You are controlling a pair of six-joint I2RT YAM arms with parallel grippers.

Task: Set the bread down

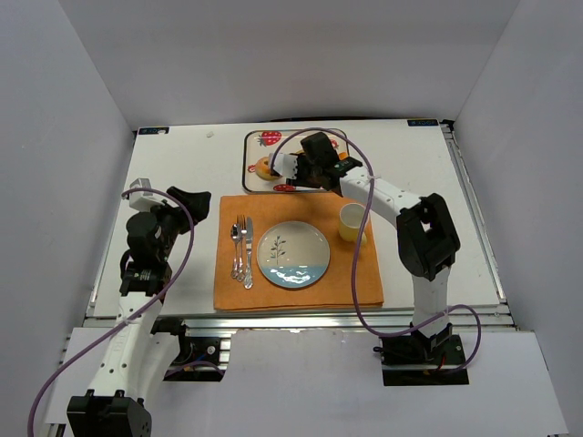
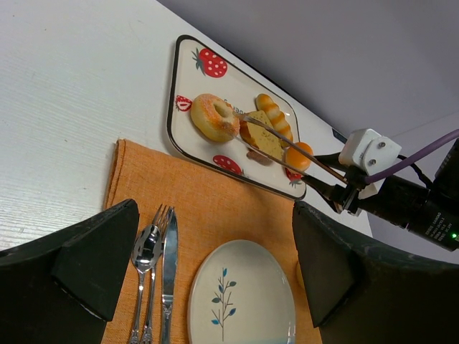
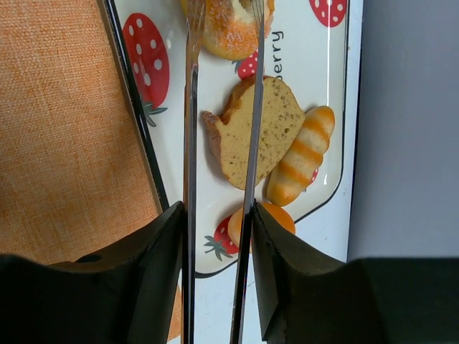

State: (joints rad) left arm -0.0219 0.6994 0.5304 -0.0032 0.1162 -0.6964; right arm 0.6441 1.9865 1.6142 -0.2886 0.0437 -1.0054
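Right wrist: R claw (image 3: 216,215) grips tongs (image 3: 190,143), tips at bread (image 3: 229,32).

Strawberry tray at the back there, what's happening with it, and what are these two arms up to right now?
The right gripper holds a pair of long metal tongs stretched out over the white strawberry-print tray. The tong tips are at the small glazed ring-shaped doughnut, which lies on the tray beside a brown toast slice; whether it is pinched I cannot tell. The round white plate on the orange placemat has nothing on it. The left gripper is held open to the left of the placemat, holding nothing.
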